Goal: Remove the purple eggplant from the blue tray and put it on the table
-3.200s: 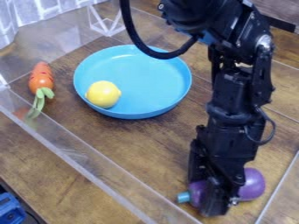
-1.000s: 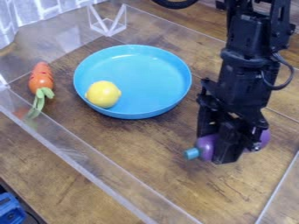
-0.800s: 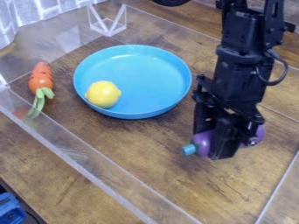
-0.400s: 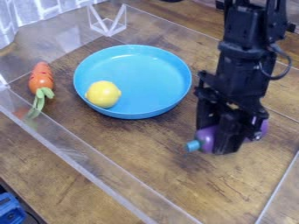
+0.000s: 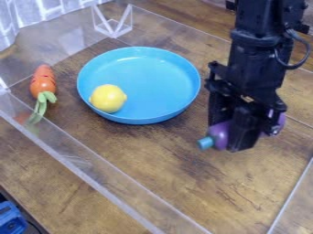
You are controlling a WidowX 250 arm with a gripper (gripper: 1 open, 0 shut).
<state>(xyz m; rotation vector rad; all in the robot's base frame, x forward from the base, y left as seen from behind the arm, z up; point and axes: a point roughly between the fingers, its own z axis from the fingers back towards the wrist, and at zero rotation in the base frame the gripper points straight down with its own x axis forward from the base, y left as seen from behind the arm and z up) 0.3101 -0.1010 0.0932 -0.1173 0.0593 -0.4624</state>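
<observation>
The purple eggplant (image 5: 219, 135) hangs well above the table (image 5: 123, 178), to the right of the blue tray (image 5: 166, 71) and outside it. Its teal stem cap (image 5: 206, 143) points to the left. My gripper (image 5: 240, 142) points straight down and is shut on the eggplant, whose middle is hidden behind the black fingers (image 5: 244, 128). A bit of purple shows on the right side of the fingers too. The round tray sits left of the arm and holds only a yellow fruit (image 5: 109, 98).
An orange carrot (image 5: 43, 82) with a green top lies on the table left of the tray. Clear acrylic walls (image 5: 86, 155) run along the front left and the back of the tabletop.
My gripper has lifted the eggplant well off the table and carried it slightly away from the camera. The tray, the fruit and the carrot have stayed put.
</observation>
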